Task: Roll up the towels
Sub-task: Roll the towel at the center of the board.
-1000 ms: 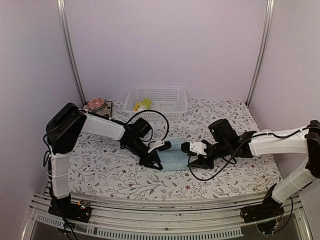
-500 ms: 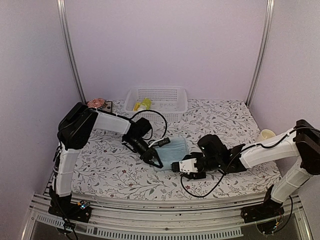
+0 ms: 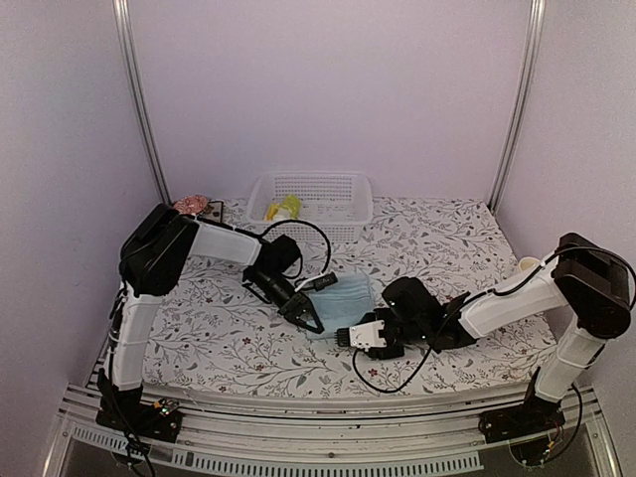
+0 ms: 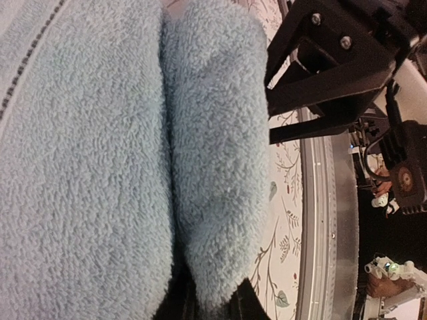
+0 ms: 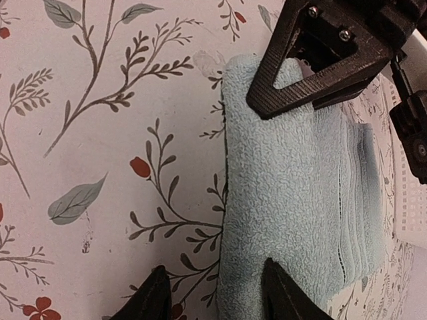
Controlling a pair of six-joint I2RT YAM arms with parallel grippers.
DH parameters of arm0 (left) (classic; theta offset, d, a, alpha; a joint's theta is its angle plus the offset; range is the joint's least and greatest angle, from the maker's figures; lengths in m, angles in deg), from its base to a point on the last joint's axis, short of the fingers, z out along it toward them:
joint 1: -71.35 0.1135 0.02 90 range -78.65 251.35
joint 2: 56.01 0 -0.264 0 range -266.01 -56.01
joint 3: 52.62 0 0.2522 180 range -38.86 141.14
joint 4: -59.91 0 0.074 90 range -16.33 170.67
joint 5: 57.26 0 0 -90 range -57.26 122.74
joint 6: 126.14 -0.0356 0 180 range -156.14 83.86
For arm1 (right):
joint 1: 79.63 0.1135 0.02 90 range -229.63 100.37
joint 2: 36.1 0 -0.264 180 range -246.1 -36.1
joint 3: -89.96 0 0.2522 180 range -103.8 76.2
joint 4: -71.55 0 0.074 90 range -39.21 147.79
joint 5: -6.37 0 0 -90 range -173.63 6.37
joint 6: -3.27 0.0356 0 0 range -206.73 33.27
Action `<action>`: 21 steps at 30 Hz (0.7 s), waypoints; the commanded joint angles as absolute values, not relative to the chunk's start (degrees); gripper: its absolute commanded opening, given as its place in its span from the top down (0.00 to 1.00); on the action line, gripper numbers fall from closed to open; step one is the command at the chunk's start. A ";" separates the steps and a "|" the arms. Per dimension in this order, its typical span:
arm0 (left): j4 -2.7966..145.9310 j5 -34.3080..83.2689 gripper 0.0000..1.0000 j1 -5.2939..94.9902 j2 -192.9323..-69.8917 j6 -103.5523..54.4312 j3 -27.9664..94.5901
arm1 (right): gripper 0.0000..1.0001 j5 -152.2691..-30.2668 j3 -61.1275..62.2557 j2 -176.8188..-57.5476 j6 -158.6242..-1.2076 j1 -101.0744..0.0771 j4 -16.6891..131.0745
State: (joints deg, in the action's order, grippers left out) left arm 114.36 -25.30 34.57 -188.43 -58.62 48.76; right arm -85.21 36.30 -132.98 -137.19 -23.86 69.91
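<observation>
The light blue towel (image 3: 346, 296) lay folded in the middle of the desk (image 3: 467, 238). The left tool (image 3: 306, 316) was clenched on a thick fold at its left edge. The right tool (image 5: 217, 293) stood released at the towel's near edge, grasping nothing. The yellow-green towel (image 3: 286, 208) sat in the white basket (image 3: 338, 185) behind.

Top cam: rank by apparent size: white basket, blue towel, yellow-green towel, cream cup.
1. white basket
2. blue towel
3. yellow-green towel and cream cup: these look alike. Both are partly hidden and the towel sits farther back, so no ranking.
</observation>
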 commanded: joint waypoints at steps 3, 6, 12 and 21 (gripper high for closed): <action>117.25 -16.77 0.89 35.96 -193.22 -58.00 48.31 | 0.51 -85.79 37.18 -130.81 -137.98 -23.42 74.17; 117.32 -16.41 0.89 36.18 -193.79 -57.48 48.62 | 0.51 -88.11 37.84 -128.71 -138.55 -23.43 75.07; 118.12 -16.82 0.88 36.28 -194.46 -57.82 49.84 | 0.50 -86.20 37.25 -129.59 -140.08 -23.43 76.15; 118.75 -17.27 0.88 36.41 -194.70 -58.00 50.35 | 0.51 -81.90 35.59 -135.33 -139.46 -23.45 76.90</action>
State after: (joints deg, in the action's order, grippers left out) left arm 117.90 -27.20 35.12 -190.66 -58.25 51.49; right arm -84.71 37.15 -133.16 -139.72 -23.75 75.50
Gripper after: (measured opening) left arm 0.119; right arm 0.492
